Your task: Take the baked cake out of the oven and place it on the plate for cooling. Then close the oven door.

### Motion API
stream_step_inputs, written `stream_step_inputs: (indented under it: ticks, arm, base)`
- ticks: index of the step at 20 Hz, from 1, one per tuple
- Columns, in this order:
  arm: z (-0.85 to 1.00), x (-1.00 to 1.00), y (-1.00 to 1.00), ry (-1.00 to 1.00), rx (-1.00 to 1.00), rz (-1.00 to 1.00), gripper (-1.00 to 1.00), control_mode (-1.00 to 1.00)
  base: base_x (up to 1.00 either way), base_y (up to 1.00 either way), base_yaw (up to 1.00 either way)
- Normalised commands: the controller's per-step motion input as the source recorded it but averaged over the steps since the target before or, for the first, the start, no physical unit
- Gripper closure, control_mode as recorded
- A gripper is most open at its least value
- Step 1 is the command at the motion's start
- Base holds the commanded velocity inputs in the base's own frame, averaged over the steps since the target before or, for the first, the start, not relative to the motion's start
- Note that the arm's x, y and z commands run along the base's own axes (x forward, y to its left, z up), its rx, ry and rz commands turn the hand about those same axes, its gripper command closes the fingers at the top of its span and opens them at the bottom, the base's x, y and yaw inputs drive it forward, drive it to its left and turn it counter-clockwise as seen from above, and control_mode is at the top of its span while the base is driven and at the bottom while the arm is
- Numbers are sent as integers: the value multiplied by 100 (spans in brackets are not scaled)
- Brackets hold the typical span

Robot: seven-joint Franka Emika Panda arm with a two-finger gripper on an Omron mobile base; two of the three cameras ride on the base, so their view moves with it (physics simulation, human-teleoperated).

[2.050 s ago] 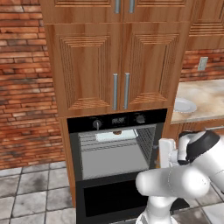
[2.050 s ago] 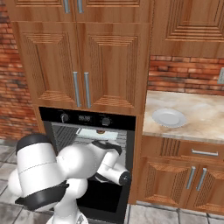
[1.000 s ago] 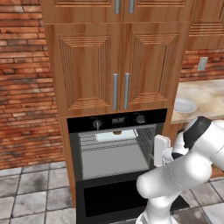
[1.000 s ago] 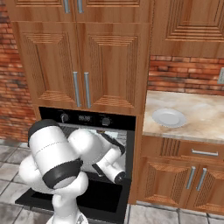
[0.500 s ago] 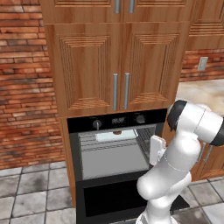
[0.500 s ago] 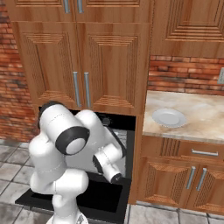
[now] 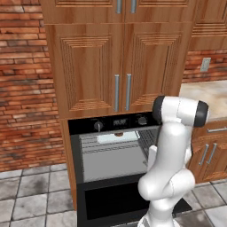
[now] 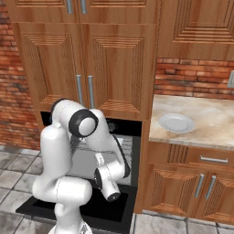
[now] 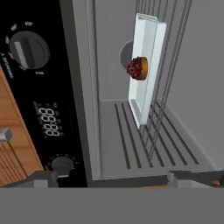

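While its two dark fingertips (image 9: 46, 177) rise at the bottom corners of the hand view, the end effector (image 9: 113, 177) stands spread to its full width, holding nothing and touching nothing. It faces the open mouth of the oven (image 9: 127, 127), just outside the front edge of the grey ribbed cavity. In the hand view, rolled sideways, the black control panel (image 9: 39, 96) with two knobs and a digital display lies at the left; the wire rack (image 9: 164, 87) and the pale tray (image 9: 146, 65) stand further right and deeper in. The cake (image 9: 137, 68), a small brown lump, sits on the tray, well ahead of the fingertips and apart from them. In the left base view the oven door (image 7: 119, 201) hangs lowered. In the right base view the plate (image 8: 176, 123) rests on the counter (image 8: 205, 123), right of the oven.
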Motion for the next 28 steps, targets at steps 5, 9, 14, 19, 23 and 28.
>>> stream_step_inputs:
  ticks: [5,9,14,19,23,28]
  arm:
    - [0,1,17,0,0,-14,-100,-100]
    - [0,7,24,0,0,-17,-100,-100]
    - [0,15,23,0,0,-15,-100,-100]
    - [1,28,4,0,0,-6,-100,-100]
    - [0,30,0,0,0,0,-100,-100]
    - [0,31,-12,0,0,0,-100,-100]
  base:
    - [0,0,0]
    - [0,0,0]
    - [0,0,0]
    - [0,0,0]
    - [0,0,0]
    - [0,0,0]
